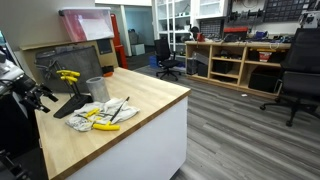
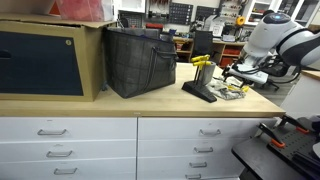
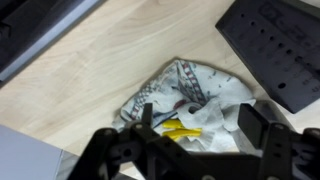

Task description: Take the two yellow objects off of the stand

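White arm (image 2: 275, 45) bent low, tool (image 3: 197, 118) pointing down (jaws spread wide)

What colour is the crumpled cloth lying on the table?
The cloth is whitish-grey with dark printed marks, clearest in the wrist view.

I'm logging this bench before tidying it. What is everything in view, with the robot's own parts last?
small yellow-handled tools on the stand: at least two, yellow, at the stand's top
yellow-handled tools on the cloth: two in the wrist view, yellow, lying below the pincer
dark slanted panel stand: one, black, on the worktop
crumpled patterned cloth: one, white and grey, beside the stand
small grey metal cup: one, grey, next to the stand
dark checked bag: one, dark grey, on the worktop
light wooden worktop: one, pale wood
black office chairs: at least two, black, on the floor beyond
white robot arm: one, white, over the cloth
pincer: one, black, open above the cloth
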You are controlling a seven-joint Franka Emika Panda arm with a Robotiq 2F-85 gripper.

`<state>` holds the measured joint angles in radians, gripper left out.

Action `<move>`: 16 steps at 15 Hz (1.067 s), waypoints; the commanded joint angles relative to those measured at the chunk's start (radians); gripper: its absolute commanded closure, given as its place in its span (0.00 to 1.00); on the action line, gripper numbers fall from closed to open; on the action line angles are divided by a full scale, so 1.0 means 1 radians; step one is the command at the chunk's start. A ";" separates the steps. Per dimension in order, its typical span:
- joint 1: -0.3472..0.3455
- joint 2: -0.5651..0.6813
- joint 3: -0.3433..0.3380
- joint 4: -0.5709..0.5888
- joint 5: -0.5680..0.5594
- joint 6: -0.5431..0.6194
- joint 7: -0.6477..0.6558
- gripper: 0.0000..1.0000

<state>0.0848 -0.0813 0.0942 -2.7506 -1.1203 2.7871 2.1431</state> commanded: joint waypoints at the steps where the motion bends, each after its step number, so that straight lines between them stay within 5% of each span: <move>1: -0.025 0.038 -0.053 -0.039 0.116 0.077 -0.081 0.44; 8: -0.007 0.157 -0.047 0.031 0.247 0.142 -0.107 0.97; 16: -0.008 0.279 0.006 0.165 0.410 0.134 -0.174 1.00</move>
<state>0.0862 0.1569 0.0961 -2.6379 -0.7372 2.9186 1.9894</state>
